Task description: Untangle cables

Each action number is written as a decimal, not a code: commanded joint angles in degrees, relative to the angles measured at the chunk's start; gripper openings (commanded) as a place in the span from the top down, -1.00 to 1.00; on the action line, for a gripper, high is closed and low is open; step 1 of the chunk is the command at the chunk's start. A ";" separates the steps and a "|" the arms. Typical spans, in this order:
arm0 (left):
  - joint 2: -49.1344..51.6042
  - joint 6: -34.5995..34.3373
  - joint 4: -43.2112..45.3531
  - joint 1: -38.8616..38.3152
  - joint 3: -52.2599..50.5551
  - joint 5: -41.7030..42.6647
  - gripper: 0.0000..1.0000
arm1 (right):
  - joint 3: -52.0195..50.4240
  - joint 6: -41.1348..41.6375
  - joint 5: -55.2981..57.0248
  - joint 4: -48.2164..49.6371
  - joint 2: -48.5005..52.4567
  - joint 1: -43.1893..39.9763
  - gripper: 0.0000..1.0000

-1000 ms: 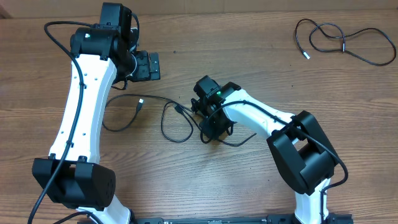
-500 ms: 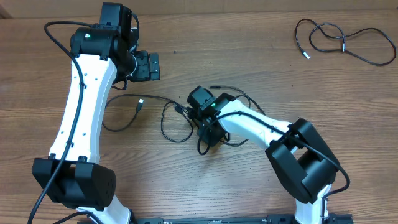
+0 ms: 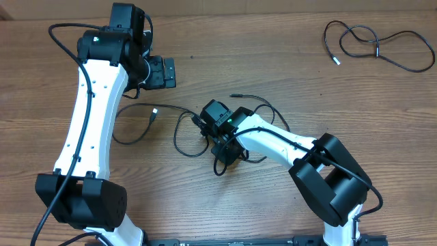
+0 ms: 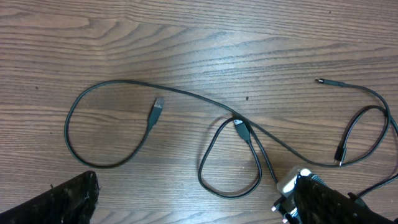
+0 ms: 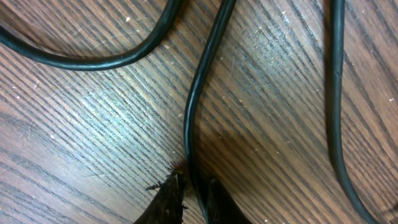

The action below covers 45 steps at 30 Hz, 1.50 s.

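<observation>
We are looking at the tangled cables (image 4: 186,94): thin black cords lying flat on the wooden table (image 3: 287,75). They are crossing one another in a large open loop and a smaller one. A silver-tipped plug (image 4: 157,109) is resting inside the large loop, and darker plug ends are pointing outwards. The bundle is spreading out from the right gripper (image 5: 191,190), mostly to its left and a little beyond it. A second, loose cable (image 3: 379,44) is lying by itself well apart from the right gripper, far to its right and further from the arm bases.

The right arm (image 3: 273,140) is reaching in low across the table with its wrist bent downwards. The right gripper is pointing its tips down at the wood, and its jaws are standing narrow, pinching one strand of the tangled cables between them. The left arm (image 3: 85,130) is stretching forward, holding the left gripper (image 3: 162,72) to the left of and beyond the right gripper. Its jaws are spread wide and are gripping nothing.
</observation>
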 commanded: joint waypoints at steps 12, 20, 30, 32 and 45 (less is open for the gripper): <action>-0.37 1.51 0.20 -0.11 -0.11 0.57 -0.99 | -3.34 0.11 -0.83 2.03 4.42 0.28 0.92; -0.37 1.51 0.20 -0.11 -0.11 0.57 -1.00 | -2.80 1.84 -0.90 0.26 1.33 -4.55 0.92; -0.37 1.51 0.20 -0.11 -0.11 0.57 -1.00 | 1.84 3.50 2.36 -7.98 -10.71 -12.46 0.92; -0.37 1.51 0.17 -0.11 -0.11 0.57 -0.99 | 2.82 3.50 2.75 -8.87 -13.64 -14.47 0.92; -0.37 1.51 0.20 -0.11 -0.11 0.57 -0.99 | 4.63 3.48 5.16 -10.21 -25.62 -29.97 0.92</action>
